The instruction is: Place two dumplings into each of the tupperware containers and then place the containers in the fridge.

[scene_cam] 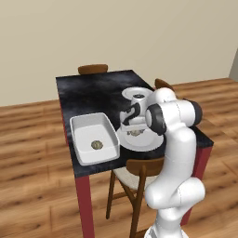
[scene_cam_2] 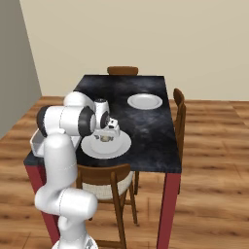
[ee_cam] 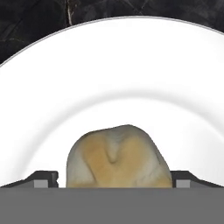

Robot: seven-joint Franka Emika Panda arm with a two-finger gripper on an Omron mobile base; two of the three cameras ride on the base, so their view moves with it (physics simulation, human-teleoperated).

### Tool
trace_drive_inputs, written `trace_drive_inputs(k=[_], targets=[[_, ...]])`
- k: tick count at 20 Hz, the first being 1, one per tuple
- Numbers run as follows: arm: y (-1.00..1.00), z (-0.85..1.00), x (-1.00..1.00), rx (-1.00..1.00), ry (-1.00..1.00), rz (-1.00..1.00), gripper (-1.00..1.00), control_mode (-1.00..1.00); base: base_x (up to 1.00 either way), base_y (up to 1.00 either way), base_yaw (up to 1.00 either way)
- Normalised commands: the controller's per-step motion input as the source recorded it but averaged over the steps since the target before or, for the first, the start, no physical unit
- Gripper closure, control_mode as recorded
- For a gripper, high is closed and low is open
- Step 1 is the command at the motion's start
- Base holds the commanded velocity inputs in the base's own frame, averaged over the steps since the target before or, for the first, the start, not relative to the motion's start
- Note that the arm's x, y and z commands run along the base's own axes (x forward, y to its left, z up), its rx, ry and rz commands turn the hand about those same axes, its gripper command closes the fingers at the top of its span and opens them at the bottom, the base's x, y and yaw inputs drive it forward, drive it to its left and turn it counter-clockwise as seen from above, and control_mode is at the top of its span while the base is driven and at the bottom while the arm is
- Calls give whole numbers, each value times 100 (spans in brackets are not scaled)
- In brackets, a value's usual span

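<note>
My gripper (scene_cam: 132,122) hangs low over the near white plate (scene_cam: 151,141), its jaws open. In the hand view a tan dumpling (ee_cam: 118,157) lies on that plate (ee_cam: 112,65) between the two fingertips (ee_cam: 43,178), which stand either side of it. From the base views the dumpling (scene_cam_2: 104,138) on the plate is partly hidden by the hand (scene_cam_2: 110,130). A deep white tupperware container (scene_cam: 81,125) sits left of the plate with one olive-brown dumpling (scene_cam: 96,144) in it. I cannot make out the fridge.
The dark table (scene_cam: 93,90) has red legs. A second white plate (scene_cam_2: 145,101) lies farther back. Wooden chairs stand at the near side (scene_cam: 139,169), the far end (scene_cam: 93,69) and the right side (scene_cam_2: 179,104). A tall grey surface (scene_cam_2: 14,68) rises at the left.
</note>
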Motion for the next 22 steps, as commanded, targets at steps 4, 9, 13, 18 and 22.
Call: trace_drive_inputs(k=[4, 9, 13, 18, 22], targets=[[0, 0, 0, 0, 8, 0, 100, -100, 0, 0, 0], [0, 20, -18, 0, 2, 0, 100, -100, 0, 0, 0], [11, 74, -44, 0, 0, -1, 100, -100, 0, 0, 0], [57, 69, -55, 0, 0, 0, 100, -100, 0, 0, 0], [92, 29, -22, 0, 5, 0, 100, -100, 0, 0, 0]])
